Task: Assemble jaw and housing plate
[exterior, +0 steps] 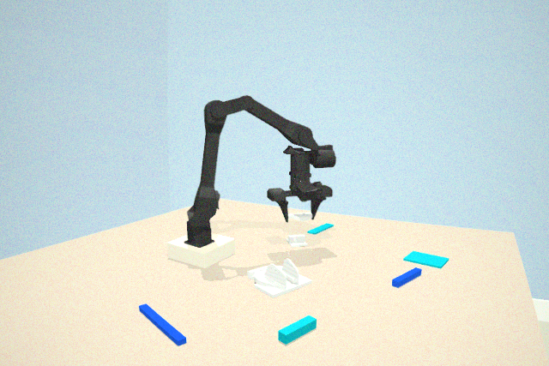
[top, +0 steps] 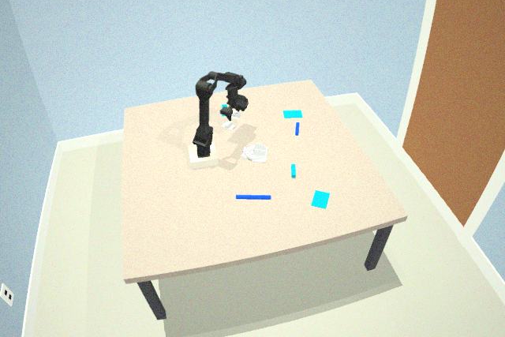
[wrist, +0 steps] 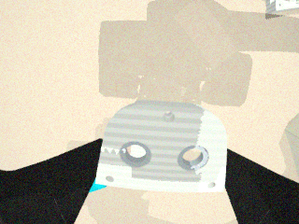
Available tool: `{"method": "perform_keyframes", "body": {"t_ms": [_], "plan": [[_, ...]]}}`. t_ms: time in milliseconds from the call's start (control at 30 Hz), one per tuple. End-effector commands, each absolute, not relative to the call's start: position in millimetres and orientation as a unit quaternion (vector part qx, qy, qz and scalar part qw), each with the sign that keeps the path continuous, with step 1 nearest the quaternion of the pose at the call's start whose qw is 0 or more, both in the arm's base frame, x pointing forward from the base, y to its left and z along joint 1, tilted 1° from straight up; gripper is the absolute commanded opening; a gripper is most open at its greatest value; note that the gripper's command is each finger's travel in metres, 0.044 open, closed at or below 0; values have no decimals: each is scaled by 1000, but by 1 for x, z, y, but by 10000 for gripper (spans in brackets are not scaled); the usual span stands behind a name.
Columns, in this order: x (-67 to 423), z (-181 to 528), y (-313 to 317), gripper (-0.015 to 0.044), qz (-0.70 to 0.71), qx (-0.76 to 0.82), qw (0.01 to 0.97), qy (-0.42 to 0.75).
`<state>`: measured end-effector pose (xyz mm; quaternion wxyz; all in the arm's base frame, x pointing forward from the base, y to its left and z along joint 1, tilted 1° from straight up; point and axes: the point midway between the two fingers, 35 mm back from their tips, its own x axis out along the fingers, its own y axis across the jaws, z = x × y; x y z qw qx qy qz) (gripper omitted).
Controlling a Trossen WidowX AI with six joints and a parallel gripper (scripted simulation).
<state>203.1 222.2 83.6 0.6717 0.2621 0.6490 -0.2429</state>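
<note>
Housing plate (wrist: 161,133) white; gripper (top: 230,117) (exterior: 299,220) (wrist: 163,149) black.

A white, round-shouldered flat housing plate (wrist: 165,135) with two large holes sits between two black tapering gripper fingers.
</note>
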Motion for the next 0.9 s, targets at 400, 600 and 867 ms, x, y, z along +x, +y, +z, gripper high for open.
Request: {"method": "perform_keyframes", "body": {"t_ms": [400,600,867], "plan": [[226,84,170,351,-219,229,683,658],[232,84,151,351,-208,217,687,661],[238,85,125,351,-195,202,692,665]]}}
